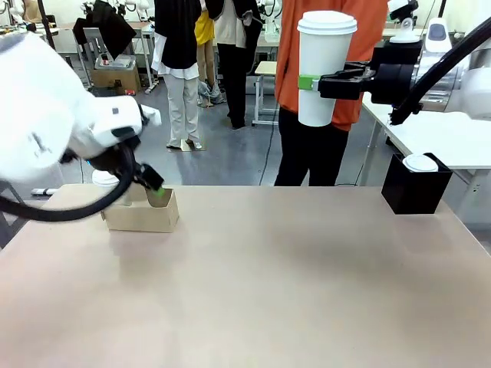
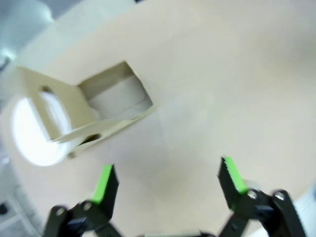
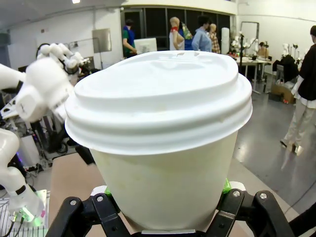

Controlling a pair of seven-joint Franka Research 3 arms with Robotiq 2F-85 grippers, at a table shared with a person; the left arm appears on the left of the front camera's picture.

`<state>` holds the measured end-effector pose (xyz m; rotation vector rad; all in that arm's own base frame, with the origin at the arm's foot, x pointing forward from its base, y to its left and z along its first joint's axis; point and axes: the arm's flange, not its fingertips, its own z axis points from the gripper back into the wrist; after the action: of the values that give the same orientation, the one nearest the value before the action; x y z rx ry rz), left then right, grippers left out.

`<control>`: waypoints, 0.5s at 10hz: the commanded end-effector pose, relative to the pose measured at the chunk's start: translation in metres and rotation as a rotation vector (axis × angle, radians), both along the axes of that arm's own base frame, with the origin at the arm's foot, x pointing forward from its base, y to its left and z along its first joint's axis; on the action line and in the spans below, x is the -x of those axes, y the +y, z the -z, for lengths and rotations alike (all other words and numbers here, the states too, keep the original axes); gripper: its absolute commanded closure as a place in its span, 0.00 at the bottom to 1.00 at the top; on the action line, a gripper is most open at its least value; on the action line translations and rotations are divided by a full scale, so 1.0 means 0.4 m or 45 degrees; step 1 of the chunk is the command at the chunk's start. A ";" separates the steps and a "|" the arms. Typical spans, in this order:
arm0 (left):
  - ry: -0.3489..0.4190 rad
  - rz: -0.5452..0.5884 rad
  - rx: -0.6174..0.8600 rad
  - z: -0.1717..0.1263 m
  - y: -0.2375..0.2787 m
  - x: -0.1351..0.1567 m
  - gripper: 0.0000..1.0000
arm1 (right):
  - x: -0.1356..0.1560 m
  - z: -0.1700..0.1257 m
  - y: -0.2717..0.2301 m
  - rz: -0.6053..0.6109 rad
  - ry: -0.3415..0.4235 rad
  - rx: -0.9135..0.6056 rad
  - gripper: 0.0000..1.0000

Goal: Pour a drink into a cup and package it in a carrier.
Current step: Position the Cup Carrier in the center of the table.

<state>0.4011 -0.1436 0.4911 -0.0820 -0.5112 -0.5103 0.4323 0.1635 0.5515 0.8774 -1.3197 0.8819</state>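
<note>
- Far right, high over the beige worktop (image 1: 268,291): tall white tapering paper cup w/ white plastic lid (image 1: 326,65). Upright, lid on, well clear of the surface.
- R pincer (image 1: 326,83) (black, green pads): clenched round the cup's mid-body in a side grip. Its wrist view shows a pad on each flank.
- Small brown cardboard drink carrier w/ tall centre handle tab (image 1: 142,213): on the worktop, far left, well apart from the cup. Near pocket open and vacant in the L wrist view.
- White round disc (image 2: 34,131) beyond the tab: the lid of another cup. It sits in the 2nd pocket.
- L pincer (image 2: 168,177): released, jaws wide, nothing between. Hovers just beside the carrier, over bare worktop.
- Black box (image 1: 414,188) w/ small white cap (image 1: 420,162) on top: far-right edge, not the carrier.
- Step (est.): the cup is lidded, so the pour looks done. Packaging phase, cup held aloft.
- Next move (est.):
  - R arm takes the cup across to the left, kept upright.
  - Base goes over the vacant pocket, then straight down, clear of the handle tab.
  - Let go only once the cup is seated.
  - L pincer stays out of the pocket's path, or steadies the carrier.
</note>
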 end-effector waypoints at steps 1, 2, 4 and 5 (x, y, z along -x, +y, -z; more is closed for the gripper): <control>0.071 -0.163 0.002 -0.125 0.022 -0.048 0.00 | 0.004 -0.007 0.002 -0.006 -0.014 -0.004 0.19; 0.100 -0.224 -0.012 -0.172 0.033 -0.085 0.00 | 0.004 -0.007 0.002 -0.006 -0.014 -0.004 0.19; 0.158 -0.326 -0.012 -0.199 0.041 -0.179 0.00 | 0.004 -0.007 0.002 -0.006 -0.014 -0.004 0.19; 0.185 -0.383 -0.029 -0.189 0.046 -0.232 0.00 | 0.004 -0.007 0.002 -0.006 -0.014 -0.004 0.19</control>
<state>0.4727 -0.1126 0.5712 -0.0508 -0.4034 -0.2655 0.4322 0.1634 0.5516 0.8774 -1.3200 0.8820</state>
